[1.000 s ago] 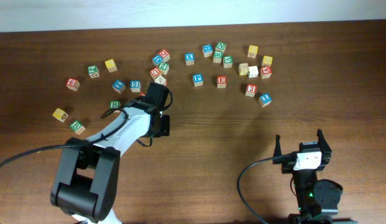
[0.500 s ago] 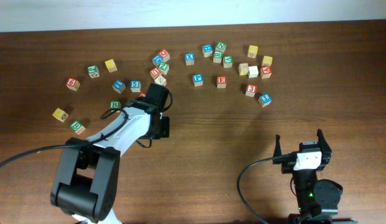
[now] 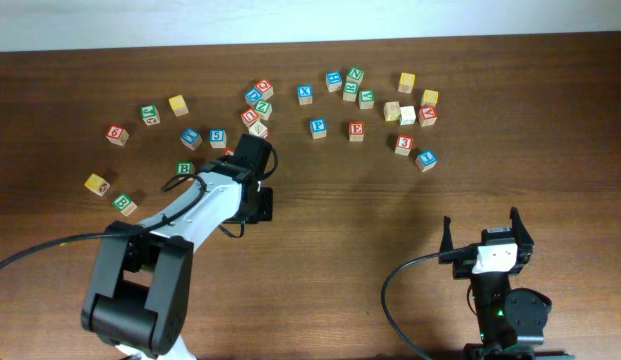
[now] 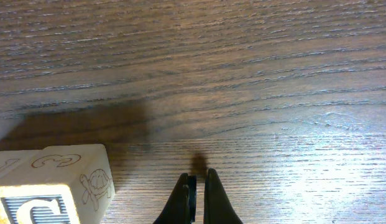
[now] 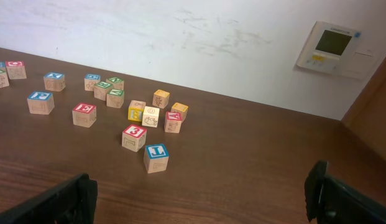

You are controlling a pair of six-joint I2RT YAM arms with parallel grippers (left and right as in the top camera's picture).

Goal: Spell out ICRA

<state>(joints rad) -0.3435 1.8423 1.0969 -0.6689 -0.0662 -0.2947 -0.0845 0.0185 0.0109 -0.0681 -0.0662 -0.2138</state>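
My left gripper (image 4: 196,182) is shut with nothing between its tips, close above bare wood. A wooden cube (image 4: 53,183) with a turtle drawing, a 3 and a C-like letter sits just left of it, apart from the fingers. Overhead, the left gripper (image 3: 254,147) points down beside the left cluster of cubes, its fingertips hidden under the wrist. A red-topped A cube (image 5: 173,117) (image 3: 427,115) lies in the right cluster. My right gripper (image 5: 202,193) (image 3: 482,233) stands wide open over bare table, far from every cube. I cannot read I or R anywhere.
Letter cubes lie scattered across the far half of the table (image 3: 320,210). These include a red E (image 5: 84,112), a red 3 (image 5: 134,134), a blue-topped cube (image 5: 156,154) and two green cubes (image 3: 185,168) (image 3: 124,203) at left. A wall panel (image 5: 334,42) hangs beyond the table.
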